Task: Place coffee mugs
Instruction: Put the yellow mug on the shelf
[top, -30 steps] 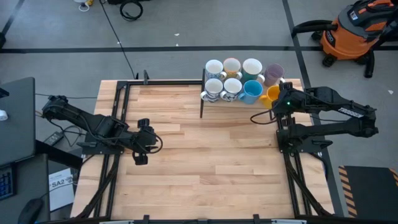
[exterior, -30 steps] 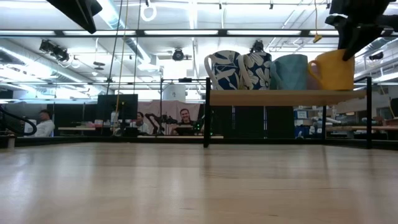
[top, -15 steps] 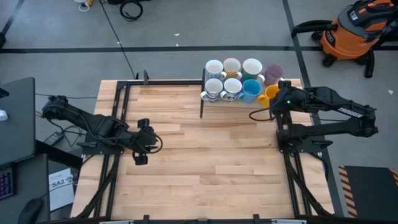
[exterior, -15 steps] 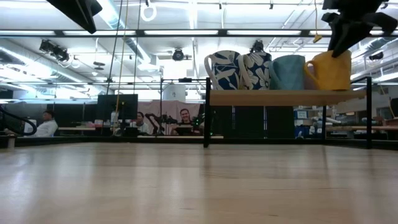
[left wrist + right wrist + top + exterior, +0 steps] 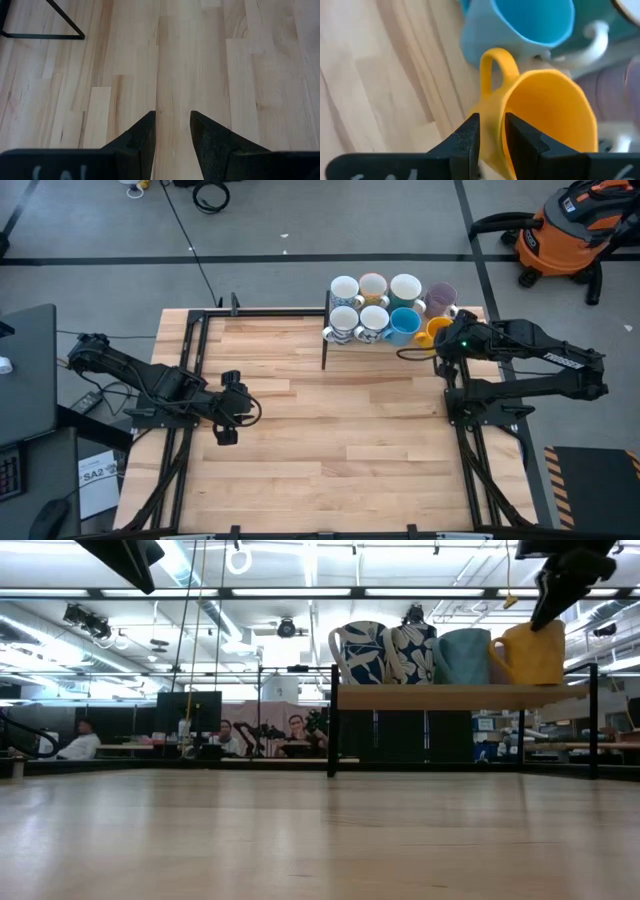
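I'm at the tail end of placing the yellow-orange ceramic mug (image 5: 540, 115): it stands on the raised wooden shelf (image 5: 460, 696) at the far right of the bench (image 5: 340, 440), at the end of the front row, just beside the bright blue mug (image 5: 404, 326). My right gripper (image 5: 491, 131) loosely straddles its rim, one finger inside the cup and one outside, near the handle. The other mugs, white, patterned and purple, stand packed together on the same shelf.

As I judge it, the mug looks seated, so the next move calls for keeping the fingers parted enough to clear the rim wall and lifting straight up before pulling back; any sideways drag could tip it or knock the blue mug next to it.

My left gripper (image 5: 172, 131) hangs over bare bench on the left side, fingers slightly apart and holding nothing.

Against a second ago, the yellow-orange mug has slid towards the blue one, closing the gap, and the right gripper has travelled with it. The left arm has not moved.
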{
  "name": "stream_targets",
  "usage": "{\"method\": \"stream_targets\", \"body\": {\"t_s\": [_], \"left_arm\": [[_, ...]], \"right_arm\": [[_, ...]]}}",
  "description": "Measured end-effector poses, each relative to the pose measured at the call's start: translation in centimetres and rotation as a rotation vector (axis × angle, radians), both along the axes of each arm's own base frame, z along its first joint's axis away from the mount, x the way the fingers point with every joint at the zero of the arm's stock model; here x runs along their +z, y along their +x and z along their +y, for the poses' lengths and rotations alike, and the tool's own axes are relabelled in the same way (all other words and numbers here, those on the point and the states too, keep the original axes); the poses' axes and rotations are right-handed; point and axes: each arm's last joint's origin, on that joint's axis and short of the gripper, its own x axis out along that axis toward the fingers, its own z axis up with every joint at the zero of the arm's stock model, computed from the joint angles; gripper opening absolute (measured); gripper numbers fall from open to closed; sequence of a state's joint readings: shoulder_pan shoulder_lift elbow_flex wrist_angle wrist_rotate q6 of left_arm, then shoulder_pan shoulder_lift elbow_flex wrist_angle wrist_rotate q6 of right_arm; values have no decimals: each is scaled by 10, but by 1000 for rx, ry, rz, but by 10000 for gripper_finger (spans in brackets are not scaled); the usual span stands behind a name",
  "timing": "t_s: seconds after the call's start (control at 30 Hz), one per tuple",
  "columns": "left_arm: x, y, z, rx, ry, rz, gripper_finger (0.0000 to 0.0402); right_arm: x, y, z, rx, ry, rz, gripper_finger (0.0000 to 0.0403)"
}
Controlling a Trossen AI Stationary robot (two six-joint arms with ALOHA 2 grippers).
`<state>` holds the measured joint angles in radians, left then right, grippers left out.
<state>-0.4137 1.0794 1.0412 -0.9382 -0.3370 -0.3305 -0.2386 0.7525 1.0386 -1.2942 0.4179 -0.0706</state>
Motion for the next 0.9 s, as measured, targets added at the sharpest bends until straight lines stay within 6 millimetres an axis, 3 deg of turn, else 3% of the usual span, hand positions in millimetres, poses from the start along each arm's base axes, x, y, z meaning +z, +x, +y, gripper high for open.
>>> {"method": "stream_targets", "body": {"t_s": [0.4,0.6,0.9], "left_arm": [[0,0,0,0,0,0,128],[0,0,0,0,0,0,128],[0,0,0,0,0,0,128]], "right_arm": [[0,0,0,-322,157,-211,97],[-1,4,-1,-320,156,-189,83],[-2,8,-2,-193,113,-99,25]]}}
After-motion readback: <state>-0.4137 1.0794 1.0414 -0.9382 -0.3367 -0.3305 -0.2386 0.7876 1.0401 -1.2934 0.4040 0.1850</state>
